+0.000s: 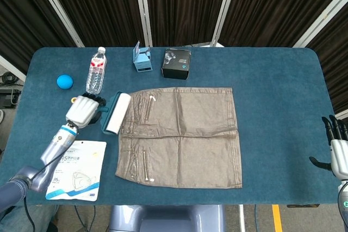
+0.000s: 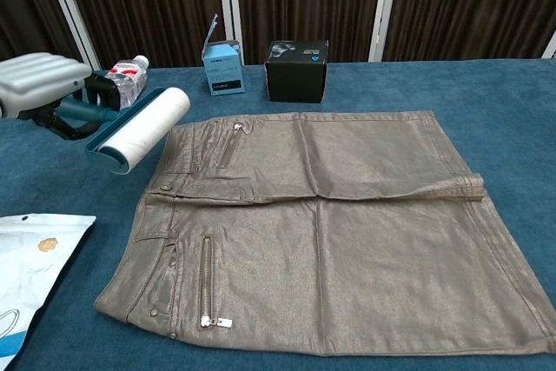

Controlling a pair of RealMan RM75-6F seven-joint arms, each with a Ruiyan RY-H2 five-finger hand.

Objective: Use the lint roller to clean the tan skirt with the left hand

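- Skirt: tan cloth with a faint sheen (almost waxed), creased, with metal zips.
- Table: matt blue cloth, finely napped.
- Roller: white paper roll, matt, in a smooth teal plastic frame.
- Left hand: smooth pale grey plastic shell.
- Bottle: clear glossy plastic.
- Boxes: cardboard.
- Pouch: glossy white film.

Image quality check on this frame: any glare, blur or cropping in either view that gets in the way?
Head view: even light, sharp; the tan skirt shows only a soft sheen, and the right hand is cut by the frame edge. Chest view: stronger sheen on the skirt, nothing blown out; the left hand holding the lint roller is cropped at the left border, without visible motion blur.
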